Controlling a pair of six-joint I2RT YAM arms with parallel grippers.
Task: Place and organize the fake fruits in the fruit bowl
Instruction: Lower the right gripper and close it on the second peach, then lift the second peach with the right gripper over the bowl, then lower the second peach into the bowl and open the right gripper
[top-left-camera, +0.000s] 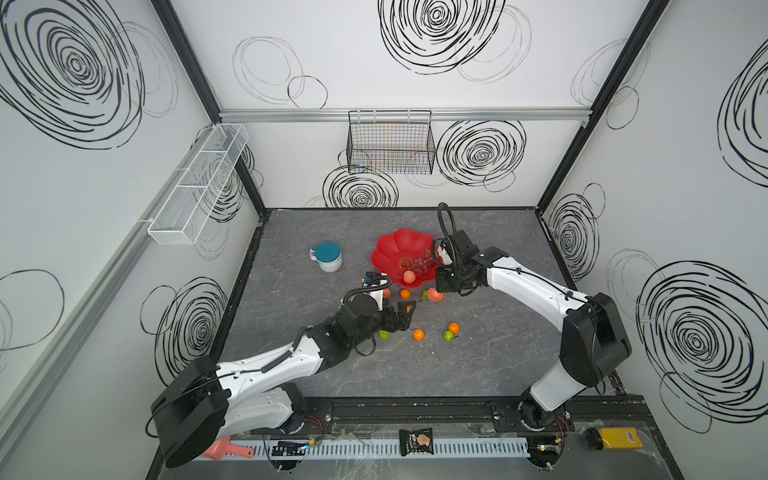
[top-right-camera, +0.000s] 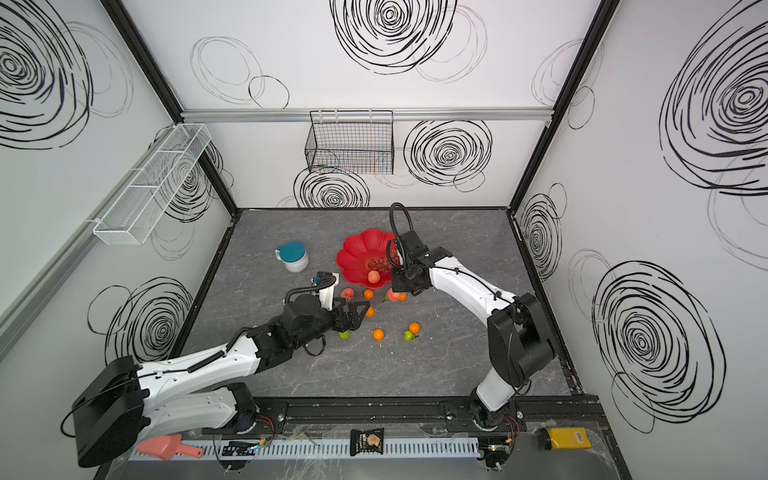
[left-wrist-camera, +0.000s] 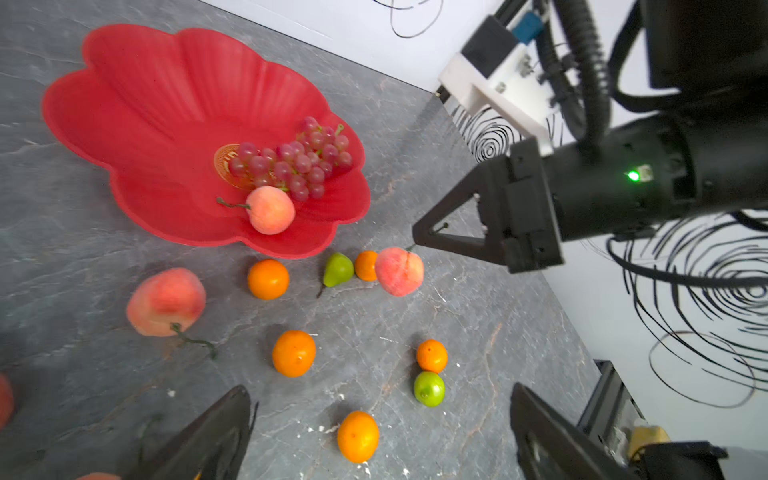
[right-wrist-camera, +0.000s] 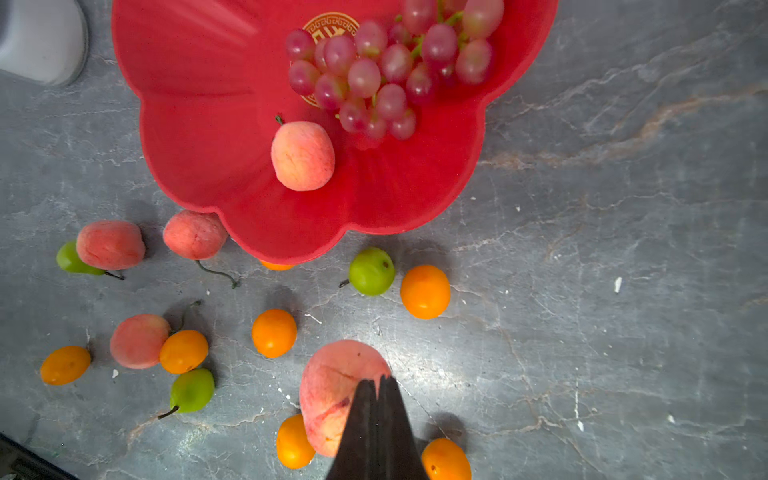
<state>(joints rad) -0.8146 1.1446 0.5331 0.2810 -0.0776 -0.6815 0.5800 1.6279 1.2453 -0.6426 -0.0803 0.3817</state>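
Observation:
The red scalloped fruit bowl (top-left-camera: 395, 245) (right-wrist-camera: 208, 124) holds a grape bunch (left-wrist-camera: 295, 162) (right-wrist-camera: 386, 70) and one peach (left-wrist-camera: 270, 210) (right-wrist-camera: 302, 156). Just in front of the bowl, my right gripper (right-wrist-camera: 378, 380) (left-wrist-camera: 417, 239) is shut on the stem of another peach (left-wrist-camera: 399, 272) (right-wrist-camera: 332, 395) (top-left-camera: 435, 295). My left gripper (left-wrist-camera: 380, 388) (top-left-camera: 405, 318) stands open well above the table, with nothing between its fingers. Several oranges, peaches and green pears lie loose on the table in front of the bowl.
A white mug with a teal lid (top-left-camera: 326, 256) stands left of the bowl. A pear (top-left-camera: 448, 336) and an orange (top-left-camera: 454, 328) lie together near the table's middle, another orange (top-left-camera: 418, 334) beside them. A black wire basket (top-left-camera: 390, 143) hangs on the back wall.

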